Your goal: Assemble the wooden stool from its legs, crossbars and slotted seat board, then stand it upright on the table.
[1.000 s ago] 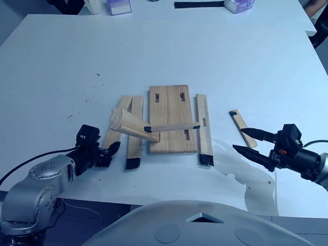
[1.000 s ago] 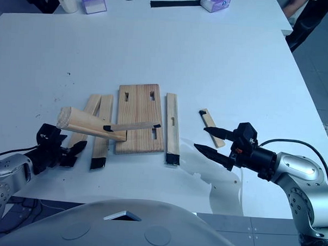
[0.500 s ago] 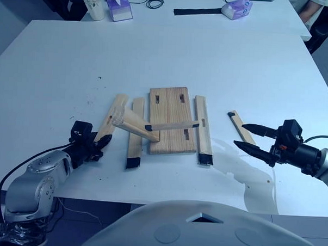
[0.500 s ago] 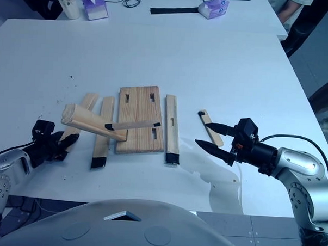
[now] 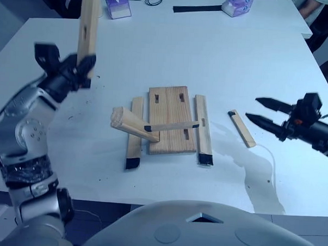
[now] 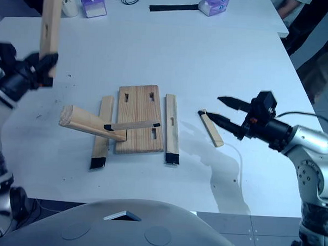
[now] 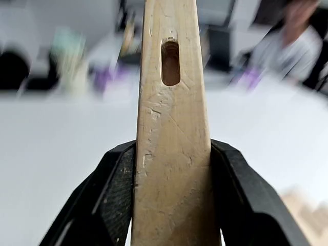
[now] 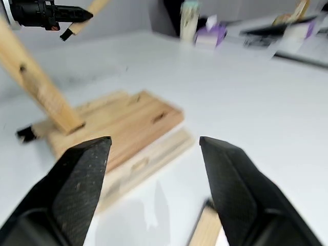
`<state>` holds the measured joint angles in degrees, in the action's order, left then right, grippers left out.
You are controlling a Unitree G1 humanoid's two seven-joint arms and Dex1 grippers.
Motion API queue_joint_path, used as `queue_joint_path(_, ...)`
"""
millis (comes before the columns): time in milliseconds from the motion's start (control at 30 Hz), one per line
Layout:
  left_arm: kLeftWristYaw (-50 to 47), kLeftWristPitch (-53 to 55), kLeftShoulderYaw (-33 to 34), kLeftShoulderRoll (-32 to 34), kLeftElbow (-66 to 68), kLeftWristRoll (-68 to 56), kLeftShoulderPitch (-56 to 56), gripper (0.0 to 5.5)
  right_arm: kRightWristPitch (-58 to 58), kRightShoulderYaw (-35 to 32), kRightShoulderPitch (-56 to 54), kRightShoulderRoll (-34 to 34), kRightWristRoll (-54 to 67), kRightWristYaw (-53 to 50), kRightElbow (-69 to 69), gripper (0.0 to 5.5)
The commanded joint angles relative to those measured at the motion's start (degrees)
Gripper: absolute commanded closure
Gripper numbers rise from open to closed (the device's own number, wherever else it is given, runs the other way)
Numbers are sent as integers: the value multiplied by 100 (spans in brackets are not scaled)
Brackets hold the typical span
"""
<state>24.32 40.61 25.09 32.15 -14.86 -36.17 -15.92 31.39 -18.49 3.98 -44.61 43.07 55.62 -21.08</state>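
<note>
L gripper (image 7: 173, 190) jaws pinching leg (image 5: 88, 27), long axis vertical, high over worktop (image 5: 210, 59) left side; seat board (image 5: 172, 120) flat, below-right. R gripper (image 5: 253, 108) jaws spread near crossbar (image 5: 242, 128).

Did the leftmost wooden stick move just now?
Yes. From lying left of the seat board, the leg rose upright in the left jaws, higher and farther left.

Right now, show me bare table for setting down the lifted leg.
Wide bare table lies beyond the seat board, toward the far tissue box. Another bare stretch is left of the leftmost flat leg. Crowded beside the board and around the short crossbar.
</note>
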Motion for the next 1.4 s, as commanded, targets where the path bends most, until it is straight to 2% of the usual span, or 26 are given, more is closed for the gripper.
queue_joint_path(33,430,-53,-240,117,-335,-462,-719,350,415,14,-1124,28,628,-180,114,233)
queue_joint_path(267,1699,694,-496,562,-962,-2381,-1667,350,999,551,-2877,179,1423,-86,198,233)
queue_joint_path(400,2127,982,-616,805,-1124,-3121,-1818,350,1220,943,-3386,226,1548,172,189,233)
queue_joint_path(433,2171,1010,-689,831,-1170,-3185,-1827,350,1256,1012,-3463,235,1576,223,180,213)
queue_joint_path(567,2330,1037,-931,908,-1301,-3299,-1755,350,1395,1180,-3697,301,1634,284,173,168)
queue_joint_path(1067,3039,674,-1521,1087,-1499,-2678,-1161,350,2017,1170,-4398,677,2488,97,281,168)
queue_joint_path(1400,3177,500,-1667,1176,-1666,-2451,-836,350,2080,1360,-4528,664,2359,128,224,168)
